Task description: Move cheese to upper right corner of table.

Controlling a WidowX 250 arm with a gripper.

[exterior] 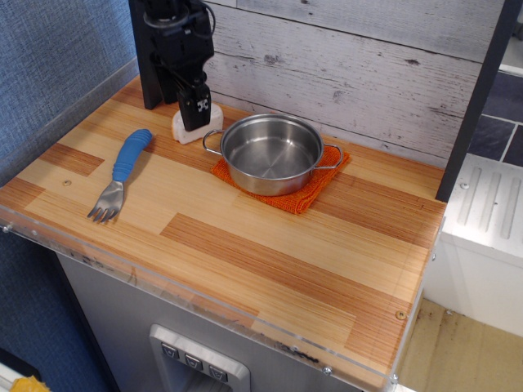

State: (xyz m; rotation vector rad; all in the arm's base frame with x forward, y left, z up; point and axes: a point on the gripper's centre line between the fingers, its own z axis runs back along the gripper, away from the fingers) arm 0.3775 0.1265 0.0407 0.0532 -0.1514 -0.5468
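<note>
We see the gripper (pixel 194 114) down over the cheese (pixel 189 131) at the table's (pixel 270 253) far left, beside the steel pot (pixel 271 153); we cannot tell whether its jaws grip it.

You have one fixed view, set high off the worktop's (pixel 245 245) front corner and looking down and across it toward the slatted wall (pixel 343 65). It stands back far enough to take in the whole top, the blue wall (pixel 49 65) on the left and floor beyond the right edge. No second view overlaps it.
</note>
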